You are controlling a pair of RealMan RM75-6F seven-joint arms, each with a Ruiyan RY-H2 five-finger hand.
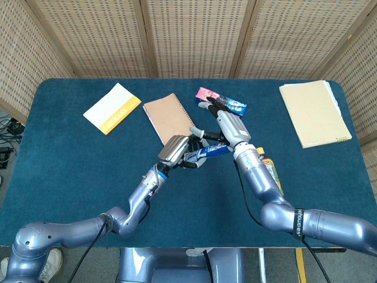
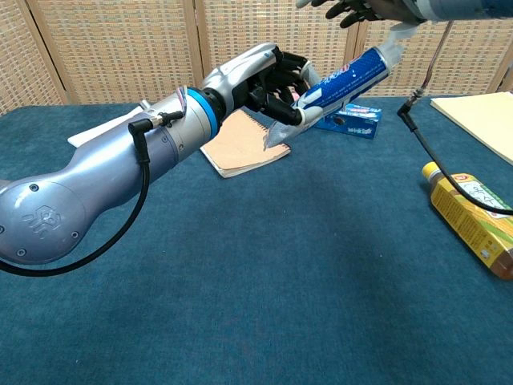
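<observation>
Left hand (image 1: 177,150): one, fingers wrapped round one toothpaste tube (image 1: 206,153), which I hold off the table, cap end slanting up toward my right hand (image 1: 228,125).

Right hand: one, fingers spread, holding nothing, just above the tube's cap. The chest view crops it to its fingers and underside at the top edge; the head view shows it whole.

Brown spiral notebook (image 1: 169,116): one, behind my left hand.

Pink-and-blue box (image 1: 221,101): one, just beyond my right hand; the chest view shows only its blue end.

Yellow bottle (image 2: 473,220): one, lying flat beside my right forearm.

Yellow-and-white booklet (image 1: 112,108): one, well left of my left hand.

Tan folder (image 1: 313,112): one, well right of my right hand.
</observation>
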